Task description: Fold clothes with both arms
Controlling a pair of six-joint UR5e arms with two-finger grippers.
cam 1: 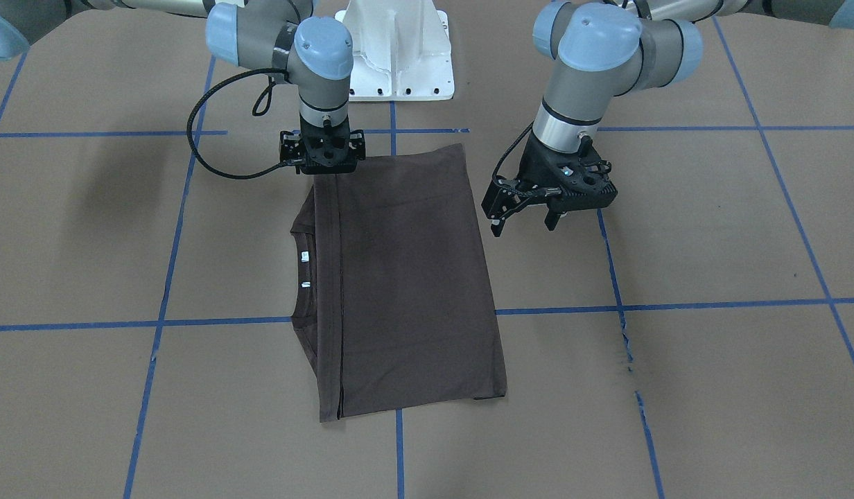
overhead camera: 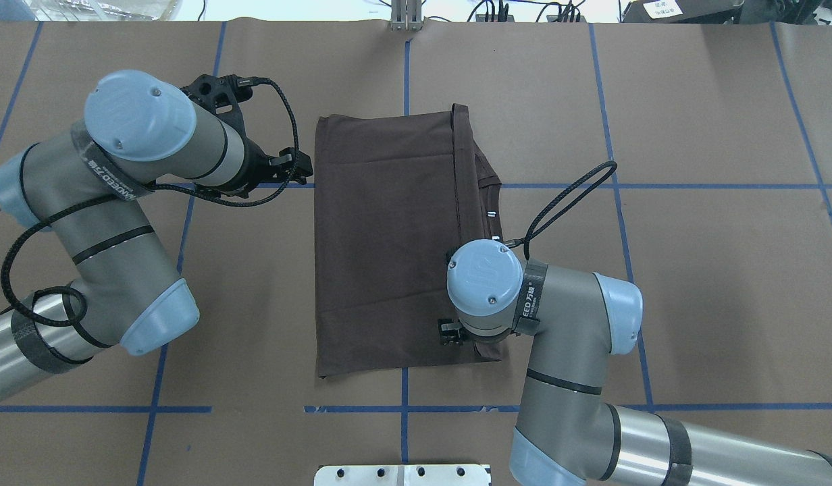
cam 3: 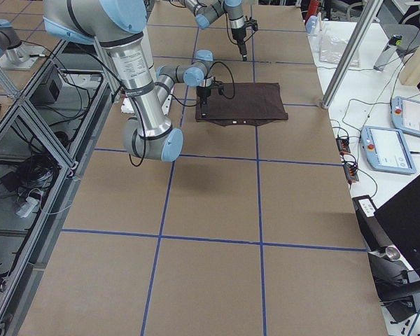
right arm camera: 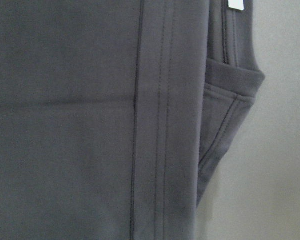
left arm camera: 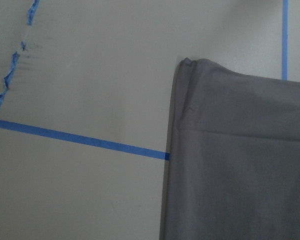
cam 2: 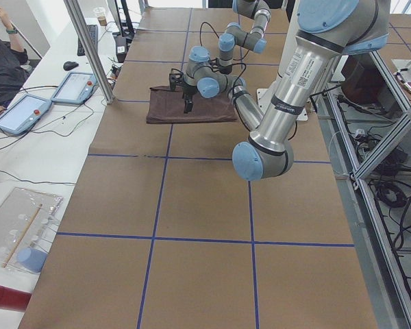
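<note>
The dark brown T-shirt [cam 1: 406,277] lies flat on the table, folded into a tall rectangle. It also shows in the overhead view [overhead camera: 382,250]. Its ribbed collar [cam 1: 303,277] with white labels [cam 1: 305,257] sticks out on the robot's right side. My left gripper [cam 1: 524,222] hangs open and empty beside the shirt's left edge, just off the cloth, and the left wrist view shows that edge [left arm camera: 240,165]. My right gripper [cam 1: 323,151] points down over the shirt's corner nearest the robot, on the collar side. Its fingers are open. The right wrist view shows the cloth [right arm camera: 90,125] and a strip of bare table.
The white mounting pedestal [cam 1: 396,55] stands behind the shirt. Blue tape lines [cam 1: 676,303] grid the brown table, and one is torn [cam 1: 628,346]. A side table with tablets [cam 2: 20,113] and a seated person [cam 2: 0,68] lies beyond the table's far edge.
</note>
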